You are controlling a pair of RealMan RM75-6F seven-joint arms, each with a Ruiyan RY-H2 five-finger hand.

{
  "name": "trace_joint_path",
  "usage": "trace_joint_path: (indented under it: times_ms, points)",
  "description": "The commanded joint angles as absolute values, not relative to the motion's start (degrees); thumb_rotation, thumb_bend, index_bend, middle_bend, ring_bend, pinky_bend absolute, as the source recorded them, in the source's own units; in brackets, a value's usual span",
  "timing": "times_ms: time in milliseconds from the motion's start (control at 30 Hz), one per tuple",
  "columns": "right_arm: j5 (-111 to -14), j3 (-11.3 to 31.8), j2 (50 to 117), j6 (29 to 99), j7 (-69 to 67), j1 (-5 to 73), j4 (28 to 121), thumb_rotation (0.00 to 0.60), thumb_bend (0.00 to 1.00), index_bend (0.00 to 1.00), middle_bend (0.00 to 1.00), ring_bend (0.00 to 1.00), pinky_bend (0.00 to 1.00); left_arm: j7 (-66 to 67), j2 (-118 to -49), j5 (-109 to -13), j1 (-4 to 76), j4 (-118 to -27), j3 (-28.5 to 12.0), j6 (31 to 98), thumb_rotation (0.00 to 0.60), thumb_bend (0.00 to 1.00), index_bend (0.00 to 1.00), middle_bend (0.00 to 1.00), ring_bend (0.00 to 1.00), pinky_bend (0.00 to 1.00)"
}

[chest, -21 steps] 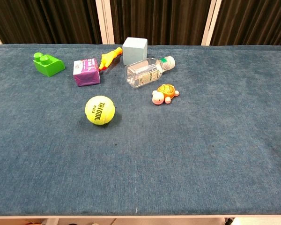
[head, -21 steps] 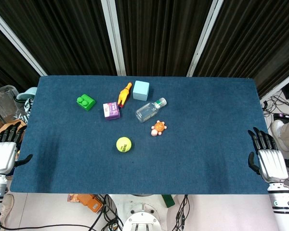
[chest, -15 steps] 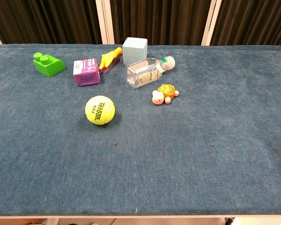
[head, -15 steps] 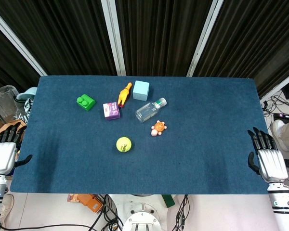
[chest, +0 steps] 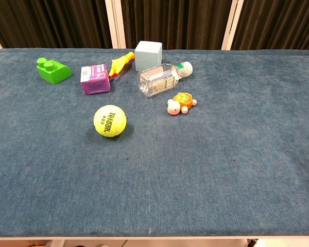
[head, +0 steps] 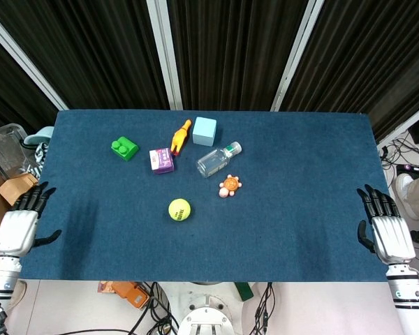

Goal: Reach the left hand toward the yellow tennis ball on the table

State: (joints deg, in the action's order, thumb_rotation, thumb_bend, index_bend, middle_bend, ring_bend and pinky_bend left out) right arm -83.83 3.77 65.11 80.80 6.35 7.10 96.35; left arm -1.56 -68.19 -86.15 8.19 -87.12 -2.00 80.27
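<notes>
The yellow tennis ball lies on the blue table a little left of centre, towards the front. My left hand is open at the table's left front corner, fingers spread and pointing away from me, far left of the ball. Off the right edge, my right hand is open too, holding nothing. Neither hand appears in the chest view.
Behind the ball stand a purple carton, a green brick, an orange rubber chicken, a pale blue cube, a clear bottle lying on its side and an orange turtle toy. Boxes sit off the left edge.
My left hand has shifted right and slightly forward, from beside the table to over its left front corner. The right hand and the objects have stayed put.
</notes>
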Motion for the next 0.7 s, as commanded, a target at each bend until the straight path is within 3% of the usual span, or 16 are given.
trace_joint_path:
  times_ms: [33,367,700]
  points:
    - [-83.77,3.78,65.1,80.72,6.26,7.14,96.47,0.6,0.85,0.0,0.06,0.11,0.12,-1.25,-68.59,-90.59,10.31,-90.19,-0.22,78.47,0.6,0.15,0.09,0.0,0.0,0.13]
    - [-83.56,3.73,64.94,80.4,6.14,7.24,96.42,0.6,0.85,0.0,0.06,0.11,0.12,3.69,-76.32,-90.39,18.99,-91.56,-2.61,68.22,0.6,0.15,0.09,0.0,0.0,0.13]
    - [-83.33,3.78,64.87,80.22,6.0,7.33,96.37,0.6,0.85,0.0,0.06,0.11,0.12,7.03,-82.12,-87.56,25.05,-89.98,-5.34,62.68,0.6,0.15,0.09,0.0,0.0,0.13]
